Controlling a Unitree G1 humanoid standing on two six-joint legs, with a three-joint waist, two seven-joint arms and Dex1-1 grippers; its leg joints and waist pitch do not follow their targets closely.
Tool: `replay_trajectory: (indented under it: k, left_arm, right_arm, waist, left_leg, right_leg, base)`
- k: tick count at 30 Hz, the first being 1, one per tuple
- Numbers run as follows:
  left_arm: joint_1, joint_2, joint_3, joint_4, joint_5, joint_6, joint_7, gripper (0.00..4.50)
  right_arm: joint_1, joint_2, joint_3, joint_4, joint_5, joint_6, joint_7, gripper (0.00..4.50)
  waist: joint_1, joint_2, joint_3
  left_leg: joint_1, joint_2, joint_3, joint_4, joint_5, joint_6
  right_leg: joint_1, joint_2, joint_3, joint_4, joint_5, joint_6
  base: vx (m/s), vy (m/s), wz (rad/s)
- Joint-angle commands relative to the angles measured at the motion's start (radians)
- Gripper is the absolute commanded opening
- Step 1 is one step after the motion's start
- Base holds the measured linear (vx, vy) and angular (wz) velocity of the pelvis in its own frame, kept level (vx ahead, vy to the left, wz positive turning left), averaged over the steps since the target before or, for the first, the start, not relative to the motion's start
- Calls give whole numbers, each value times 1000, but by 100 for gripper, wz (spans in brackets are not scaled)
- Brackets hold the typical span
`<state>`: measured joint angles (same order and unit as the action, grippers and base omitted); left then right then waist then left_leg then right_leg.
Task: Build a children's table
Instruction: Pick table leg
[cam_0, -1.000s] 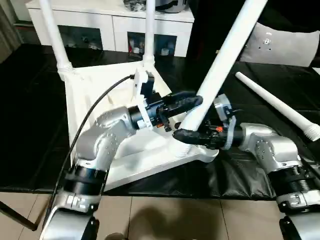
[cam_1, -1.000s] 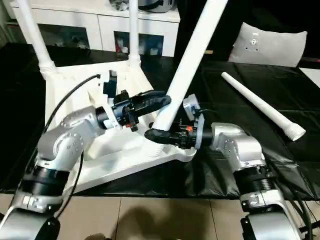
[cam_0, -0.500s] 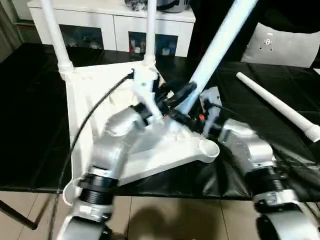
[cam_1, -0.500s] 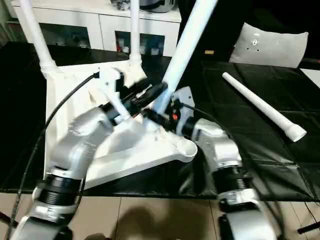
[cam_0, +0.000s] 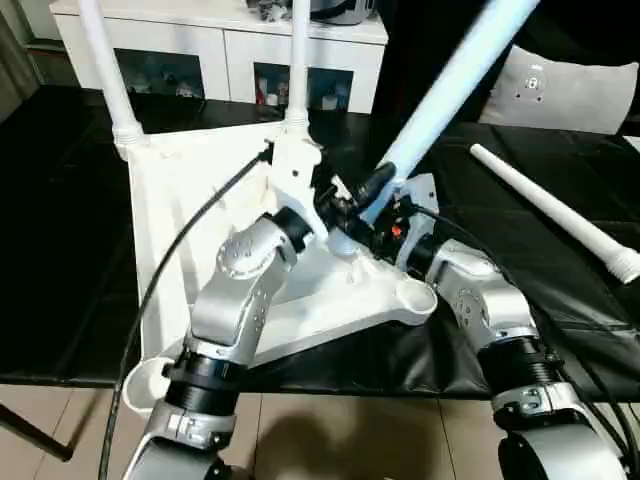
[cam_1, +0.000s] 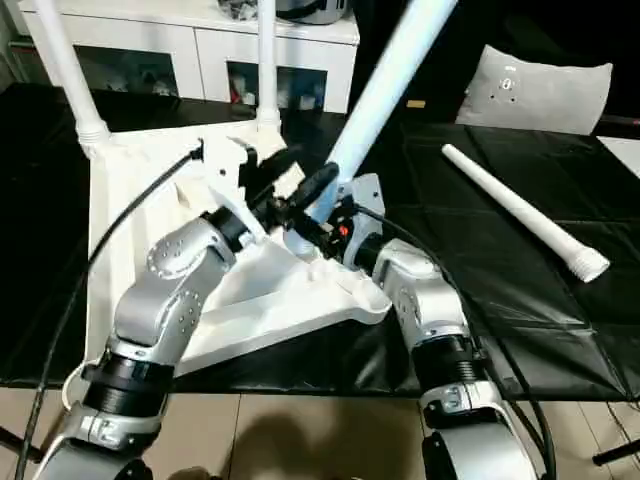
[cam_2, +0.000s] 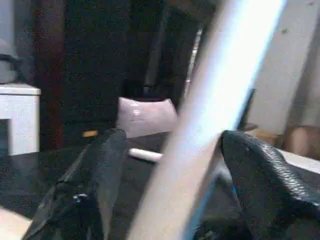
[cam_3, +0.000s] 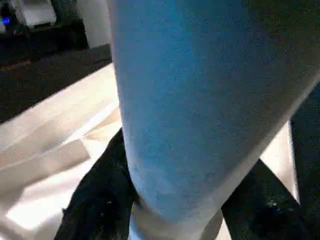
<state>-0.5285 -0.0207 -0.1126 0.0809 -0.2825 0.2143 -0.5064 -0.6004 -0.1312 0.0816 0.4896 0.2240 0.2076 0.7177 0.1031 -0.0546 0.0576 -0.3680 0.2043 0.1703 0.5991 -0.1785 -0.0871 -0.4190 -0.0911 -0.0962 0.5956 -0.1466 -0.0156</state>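
the right gripper (cam_3: 170, 200) clamped the tilted table leg (cam_0: 455, 85) above the upturned tabletop (cam_0: 160, 230); the left gripper's (cam_2: 170, 170) fingers stood spread around it.

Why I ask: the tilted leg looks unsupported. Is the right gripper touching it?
Touching. The right wrist view shows the right gripper with both black fingers pressed against the tilted leg.

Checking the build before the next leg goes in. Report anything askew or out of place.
The third leg leans steeply instead of standing upright like the two fitted legs behind it. Its lower end, held by the right gripper, hangs off the near corner socket. The fourth leg lies loose on the black surface.
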Motion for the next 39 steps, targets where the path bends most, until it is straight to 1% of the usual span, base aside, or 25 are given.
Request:
replay_trajectory:
  k: [1,2,6,8,11,12,15,16,17,18,19,20,22,25,28,31,32,34,35,37,38,39]
  left_arm:
    - [-4,-10,-20,-19,-20,15,-23,365]
    - [-1,-8,-14,-26,-33,20,-31,375]
    - [10,1,-28,-37,-34,29,-52,389]
    - [10,3,-31,-35,-27,31,-48,389]
    - [-9,5,-14,12,21,21,20,389]
    - [-12,5,-9,19,25,16,30,389]
    - [-17,1,15,31,22,6,58,389]
    - [-29,-8,48,48,25,-14,98,389]
    - [-35,-12,61,56,27,-21,117,389]
    - [-39,-14,69,60,28,-26,128,389]
    - [-44,-16,79,66,27,-28,141,389]
    - [-49,-17,88,70,28,-30,154,389]
    - [-57,-14,102,81,33,-33,174,389]
    - [-62,-2,107,93,41,-34,191,389]
    - [-64,-2,107,97,39,-38,189,389]
    - [-58,-13,107,86,19,-28,175,389]
    - [-54,-18,105,80,11,-23,167,371]
    - [-51,-24,105,75,1,-19,163,353]
    - [-49,-40,114,72,-19,-13,173,353]
    - [-53,-51,125,79,-30,-12,190,348]
    - [-55,-53,126,82,-30,-13,194,333]
    - [-56,-53,126,83,-30,-14,194,318]
  right_arm:
    - [-15,3,32,-25,-11,-4,26,193]
    - [-13,-3,38,-27,-11,-5,44,193]
    - [-6,-18,59,-38,-24,-3,77,193]
    - [-4,-19,62,-39,-26,-3,82,193]
    - [-4,-20,61,-38,-25,-8,79,193]
    - [-4,-20,60,-38,-24,-9,78,193]
    - [-4,-19,52,-44,-11,-5,79,193]
    - [-2,-21,50,-50,-7,-3,89,193]
    - [-2,-21,49,-50,-9,-4,91,193]
    - [-2,-22,48,-50,-10,-5,93,193]
    - [-2,-22,47,-48,-11,-6,94,193]
    - [-2,-23,46,-47,-10,-6,95,193]
    - [-2,-26,45,-47,-9,-8,96,193]
    - [-2,-30,43,-50,-8,-7,99,192]
    - [-6,-30,39,-48,-9,-9,98,192]
    - [-9,-28,33,-43,-11,-13,91,192]
    - [-10,-27,32,-42,-12,-15,89,192]
    - [-12,-27,30,-41,-13,-16,86,192]
    - [-15,-25,27,-37,-14,-19,78,192]
    - [-19,-25,23,-32,-15,-22,70,192]
    - [-20,-25,22,-30,-15,-22,68,192]
    - [-21,-25,22,-30,-15,-22,68,192]
  waist:
    - [0,-11,-72]
    - [-4,-12,-71]
    - [-5,-11,-70]
    - [-4,-11,-71]
    - [-5,-12,-71]
    - [-6,-13,-70]
    - [-4,-12,-72]
    - [-5,-13,-72]
    - [-5,-14,-72]
    - [-5,-13,-73]
    - [-5,-14,-72]
    - [-7,-15,-72]
    - [-8,-14,-74]
    - [-8,-14,-74]
    - [-6,-15,-74]
    - [-6,-14,-73]
    - [-5,-14,-73]
    - [-6,-14,-73]
    - [-6,-14,-73]
    - [-5,-14,-73]
    - [-5,-14,-73]
    - [-6,-15,-73]
  left_leg:
    - [2,26,0,-75,-204,19]
    - [3,26,0,-75,-213,20]
    - [4,27,0,-76,-212,21]
    - [5,27,0,-76,-209,18]
    - [4,27,-1,-76,-205,17]
    - [4,27,-1,-76,-208,17]
    - [4,26,-1,-75,-202,17]
    - [4,26,0,-74,-203,18]
    - [4,25,0,-74,-202,19]
    - [3,26,-1,-74,-203,19]
    - [4,25,-1,-74,-207,21]
    - [1,25,-2,-75,-204,23]
    - [3,25,-2,-73,-196,23]
    - [4,25,-1,-72,-184,27]
    - [4,25,-1,-72,-186,28]
    - [3,26,-1,-73,-190,26]
    - [3,25,-1,-73,-194,25]
    - [3,26,-1,-73,-196,24]
    - [3,26,-1,-73,-198,23]
    - [4,26,0,-72,-196,23]
    - [4,26,-1,-73,-196,22]
    - [3,25,-1,-72,-195,25]
  right_leg:
    - [62,-57,48,-65,-311,-130]
    - [59,-55,47,-67,-320,-126]
    - [59,-54,48,-68,-317,-120]
    - [59,-53,49,-65,-304,-124]
    - [61,-53,49,-64,-289,-126]
    - [60,-52,48,-64,-293,-124]
    - [62,-54,49,-63,-287,-127]
    - [61,-52,49,-63,-283,-128]
    - [62,-53,49,-64,-281,-129]
    - [62,-52,48,-63,-277,-129]
    - [63,-53,48,-64,-283,-122]
    - [64,-54,47,-64,-290,-121]
    - [62,-53,47,-63,-284,-124]
    - [62,-52,48,-61,-259,-133]
    - [63,-54,47,-61,-263,-138]
    - [63,-55,47,-61,-272,-138]
    - [63,-55,48,-63,-279,-137]
    - [62,-54,47,-63,-280,-137]
    - [62,-54,47,-63,-281,-138]
    - [62,-54,48,-62,-274,-142]
    - [62,-55,47,-62,-273,-143]
    - [63,-53,47,-62,-266,-141]
  base:
    - [0,0,0]
    - [0,0,0]
    - [0,0,0]
    - [0,0,0]
    - [0,0,0]
    - [0,0,0]
    - [0,0,0]
    - [0,0,0]
    - [0,0,0]
    - [0,0,0]
    - [0,0,0]
    - [0,0,0]
    - [0,0,0]
    - [0,0,0]
    - [0,0,0]
    - [0,0,0]
    - [0,0,0]
    - [0,0,0]
    - [0,0,0]
    - [0,0,0]
    - [0,0,0]
    - [0,0,0]
